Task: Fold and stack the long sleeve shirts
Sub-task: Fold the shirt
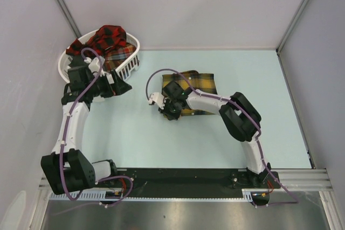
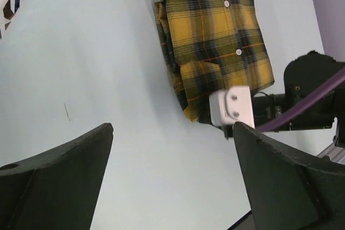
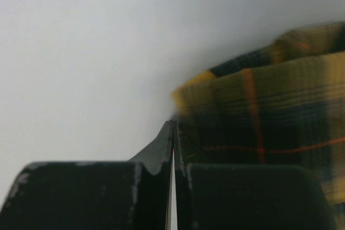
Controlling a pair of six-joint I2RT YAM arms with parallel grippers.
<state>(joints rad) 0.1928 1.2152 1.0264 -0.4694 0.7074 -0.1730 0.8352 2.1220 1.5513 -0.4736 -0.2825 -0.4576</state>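
Observation:
A folded mustard-yellow plaid shirt lies flat near the middle of the table. My right gripper is shut, its tips down at the shirt's near-left corner. The cloth lies against the right finger, and none shows between the fingers. A red-and-black plaid shirt is bunched in the basket at the far left. My left gripper hovers wide open and empty beside the basket, above bare table.
The white laundry basket stands in the far left corner, with a lighter plaid cloth under the red shirt. Grey walls close in the left, far and right sides. A black rail runs along the near edge.

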